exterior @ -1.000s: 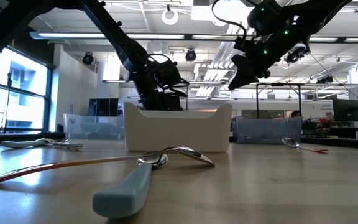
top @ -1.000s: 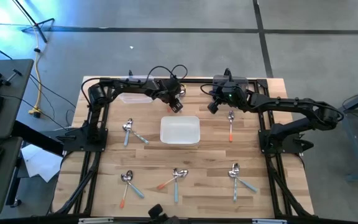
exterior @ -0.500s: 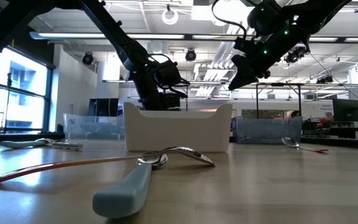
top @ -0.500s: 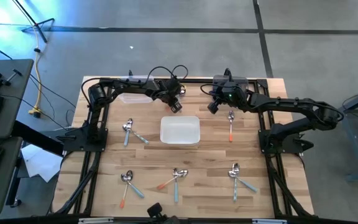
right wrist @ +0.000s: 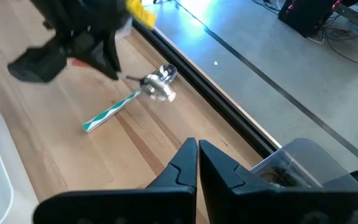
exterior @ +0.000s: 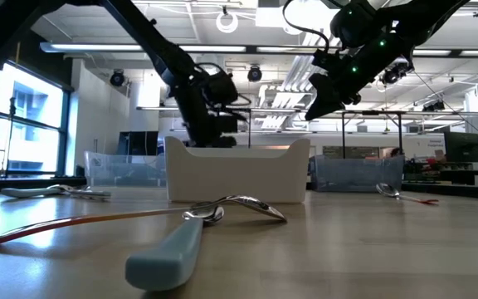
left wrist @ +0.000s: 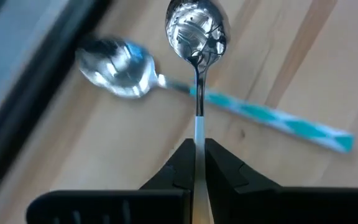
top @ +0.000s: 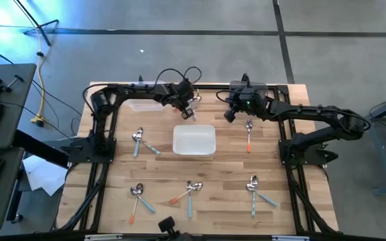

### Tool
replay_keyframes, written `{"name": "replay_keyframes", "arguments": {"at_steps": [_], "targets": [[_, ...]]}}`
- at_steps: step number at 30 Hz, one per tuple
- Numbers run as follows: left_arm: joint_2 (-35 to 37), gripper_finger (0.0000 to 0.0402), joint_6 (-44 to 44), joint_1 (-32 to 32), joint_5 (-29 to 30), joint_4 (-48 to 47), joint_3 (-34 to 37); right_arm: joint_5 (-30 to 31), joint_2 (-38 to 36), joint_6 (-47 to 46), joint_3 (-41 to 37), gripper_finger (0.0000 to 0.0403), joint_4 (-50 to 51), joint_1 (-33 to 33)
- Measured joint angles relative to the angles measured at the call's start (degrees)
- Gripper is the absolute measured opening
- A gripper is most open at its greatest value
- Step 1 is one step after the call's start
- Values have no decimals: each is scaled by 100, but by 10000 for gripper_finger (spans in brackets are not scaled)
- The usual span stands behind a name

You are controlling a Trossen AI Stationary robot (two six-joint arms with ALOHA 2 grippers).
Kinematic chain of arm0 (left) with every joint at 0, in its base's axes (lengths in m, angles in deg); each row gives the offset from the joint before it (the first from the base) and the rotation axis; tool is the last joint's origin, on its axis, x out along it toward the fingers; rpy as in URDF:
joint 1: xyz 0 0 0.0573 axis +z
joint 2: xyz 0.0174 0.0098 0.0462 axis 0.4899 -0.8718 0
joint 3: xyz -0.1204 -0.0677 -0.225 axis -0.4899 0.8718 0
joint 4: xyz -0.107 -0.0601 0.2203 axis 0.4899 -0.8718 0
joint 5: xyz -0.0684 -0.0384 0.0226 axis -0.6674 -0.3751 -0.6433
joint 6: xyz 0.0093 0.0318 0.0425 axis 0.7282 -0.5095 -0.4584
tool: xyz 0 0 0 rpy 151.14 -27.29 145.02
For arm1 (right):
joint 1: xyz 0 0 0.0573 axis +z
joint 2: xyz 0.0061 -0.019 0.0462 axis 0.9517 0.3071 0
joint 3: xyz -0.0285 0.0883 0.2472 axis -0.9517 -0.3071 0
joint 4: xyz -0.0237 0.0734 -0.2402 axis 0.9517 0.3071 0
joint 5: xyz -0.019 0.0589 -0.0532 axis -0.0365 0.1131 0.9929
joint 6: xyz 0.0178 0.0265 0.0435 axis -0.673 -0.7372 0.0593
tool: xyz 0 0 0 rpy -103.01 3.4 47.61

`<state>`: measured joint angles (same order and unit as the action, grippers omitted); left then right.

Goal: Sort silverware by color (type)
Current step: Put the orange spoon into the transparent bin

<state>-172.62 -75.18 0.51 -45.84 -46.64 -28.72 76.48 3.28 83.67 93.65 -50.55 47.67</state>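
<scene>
A spoon (left wrist: 197, 37) with a pale handle hangs bowl-first from the left gripper (left wrist: 197, 155), its thin handle pinched between the two dark fingers (left wrist: 180, 167), which are clamped tight on it. The spoon is lifted off the wood at the far edge of the table (top: 293, 134), just beyond the white bin (top: 194, 140). Under it lies a second spoon (left wrist: 229, 99) with a teal-and-white striped handle, flat on the boards, its bowl close to the black frame rail; the right wrist view shows the same striped spoon (right wrist: 126, 102) next to the left gripper (right wrist: 114, 62).

The right gripper (right wrist: 197, 155) hovers above the table near the far edge, to the right of the left one, fingers pressed together with nothing between them. Just beside it in the high view lies an orange-handled spoon (top: 248, 132).

Other spoons rest in small clusters around the bin: a pair (top: 140, 140) to its left, a pair (top: 137, 197) at the near left, a group (top: 189, 193) at the near middle and another (top: 254, 191) at the near right. A clear bin (top: 145, 104) stands at the far left under the left arm, and another clear bin (right wrist: 294, 158) shows in the right wrist view. In the low view, a blue-handled spoon (exterior: 168, 249) and an orange-handled one (exterior: 98, 220) lie crossed in the foreground before the white bin (exterior: 237, 170).
</scene>
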Motion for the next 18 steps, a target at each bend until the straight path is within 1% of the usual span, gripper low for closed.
{"name": "replay_keyframes", "arguments": {"at_steps": [5, 12, 18], "targets": [[390, 9, -97, 57, -84, 30, -2, -2, 0, 11, 0, 0, 0, 2], [1235, 9, -252, 52, -81, -169, -4, -1, 0, 28, 0, 0, 0, 1], [2026, 8, -252, 93, -43, -1157, -6, -1, 0, 19, 0, 0, 14, 2]]}}
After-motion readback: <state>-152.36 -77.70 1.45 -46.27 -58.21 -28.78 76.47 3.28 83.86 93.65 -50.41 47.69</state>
